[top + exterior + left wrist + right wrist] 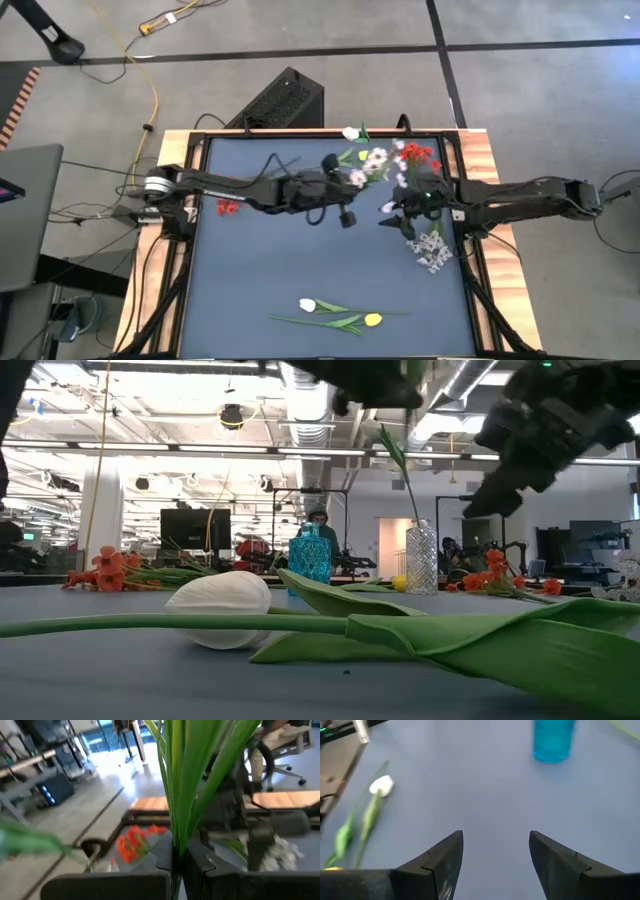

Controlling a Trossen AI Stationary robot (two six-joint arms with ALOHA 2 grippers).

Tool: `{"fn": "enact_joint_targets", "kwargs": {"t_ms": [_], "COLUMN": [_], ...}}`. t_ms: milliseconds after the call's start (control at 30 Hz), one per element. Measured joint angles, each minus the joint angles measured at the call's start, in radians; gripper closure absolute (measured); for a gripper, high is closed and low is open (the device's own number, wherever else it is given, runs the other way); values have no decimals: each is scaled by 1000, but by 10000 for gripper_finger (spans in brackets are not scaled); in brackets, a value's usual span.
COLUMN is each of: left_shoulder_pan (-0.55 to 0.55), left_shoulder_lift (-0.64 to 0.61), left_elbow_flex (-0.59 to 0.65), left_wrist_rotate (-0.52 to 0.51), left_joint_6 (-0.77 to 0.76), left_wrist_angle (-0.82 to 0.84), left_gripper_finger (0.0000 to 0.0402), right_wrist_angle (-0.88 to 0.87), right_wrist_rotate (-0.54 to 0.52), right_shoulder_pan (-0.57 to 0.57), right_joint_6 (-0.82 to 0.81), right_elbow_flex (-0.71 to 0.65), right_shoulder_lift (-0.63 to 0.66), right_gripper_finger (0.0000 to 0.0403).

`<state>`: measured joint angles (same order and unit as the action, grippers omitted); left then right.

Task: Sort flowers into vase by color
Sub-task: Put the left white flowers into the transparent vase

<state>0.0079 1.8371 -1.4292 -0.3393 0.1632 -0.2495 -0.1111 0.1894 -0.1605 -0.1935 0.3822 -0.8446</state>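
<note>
The left tool [177, 865], pinching green stems [182, 785] at centre frame, risked dropping them; the right tool [496, 852] stood spread, empty.

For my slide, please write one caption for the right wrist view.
Open right gripper above the blue table, white tulip and blue vase ahead.

Table [250, 260], seen from above: two tulips [340, 312] at six o'clock; flower cluster [228, 207] at nine; spray [432, 250] at three; flowers [385, 160] at twelve to one.
</note>
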Motion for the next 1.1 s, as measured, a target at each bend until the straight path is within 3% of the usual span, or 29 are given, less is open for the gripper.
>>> {"fn": "enact_joint_targets", "kwargs": {"t_ms": [200,433,800,1100], "left_shoulder_pan": [43,130,184,183], "left_shoulder_lift": [131,249,293,293], "left_elbow_flex": [-195,-318,-326,-325], "left_wrist_rotate": [23,51,68,21], "left_joint_6": [105,39,-16,68], "left_wrist_angle": [-1,-23,-81,-99], "left_gripper_finger": [401,401,401,401], "right_wrist_angle": [30,33,-31,-34], "right_wrist_rotate": [-121,-139,-137,-135], "right_shoulder_pan": [22,9,11,11], "right_joint_6": [-67,-45,-18,-15], "right_elbow_flex": [-131,-144,-144,-144], "right_shoulder_lift": [173,283,302,302], "right_gripper_finger": [148,148,148,148]}}
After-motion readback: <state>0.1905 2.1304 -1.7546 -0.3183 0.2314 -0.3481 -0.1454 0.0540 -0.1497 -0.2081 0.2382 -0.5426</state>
